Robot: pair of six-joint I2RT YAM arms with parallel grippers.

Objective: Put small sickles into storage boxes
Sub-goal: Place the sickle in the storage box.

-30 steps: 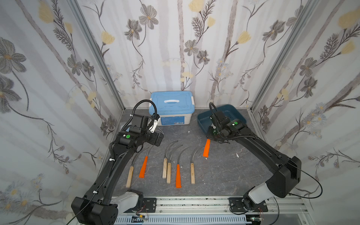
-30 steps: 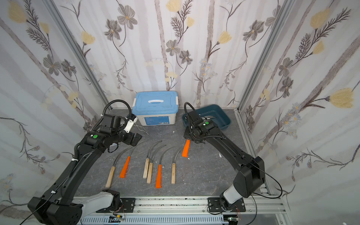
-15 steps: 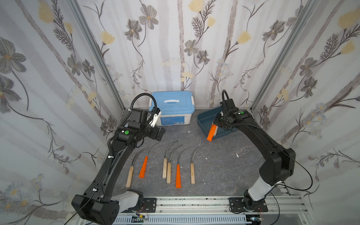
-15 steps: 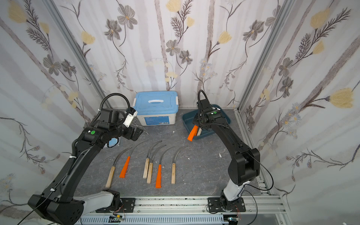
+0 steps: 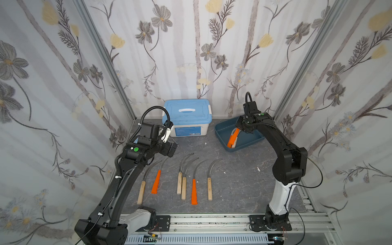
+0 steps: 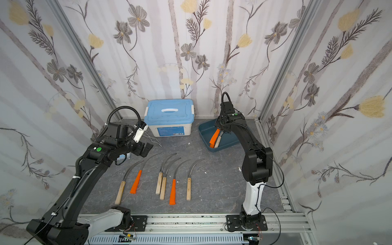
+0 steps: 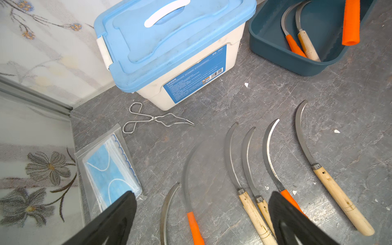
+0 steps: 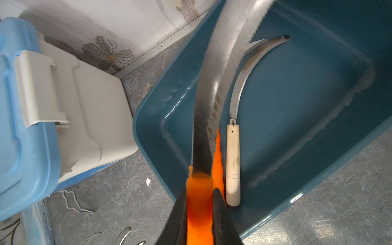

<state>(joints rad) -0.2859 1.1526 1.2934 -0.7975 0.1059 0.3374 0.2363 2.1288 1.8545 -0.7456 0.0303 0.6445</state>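
Note:
My right gripper (image 8: 199, 191) is shut on the orange handle of a small sickle (image 8: 200, 214). Its grey blade (image 8: 214, 84) reaches out over the dark teal storage box (image 8: 297, 101). Two sickles lie in that box, one wooden-handled (image 8: 233, 161) and one orange-handled (image 8: 218, 152). In both top views the held sickle (image 5: 232, 137) (image 6: 214, 137) slants down into the box (image 5: 250, 142) (image 6: 230, 141). Several sickles (image 5: 194, 191) lie in a row on the grey table. My left gripper (image 7: 201, 212) hangs open above the row's left end, with nothing between its fingers (image 7: 118, 216).
A white box with a light blue lid (image 5: 186, 116) stands at the back, left of the teal box. Wire tongs (image 7: 157, 118) and a bagged pack of face masks (image 7: 110, 169) lie in the back left corner. Flowered walls close in three sides.
My right arm has carried the orange-handled sickle from the middle of the table back to the teal box. The left gripper has hardly moved, staying open.

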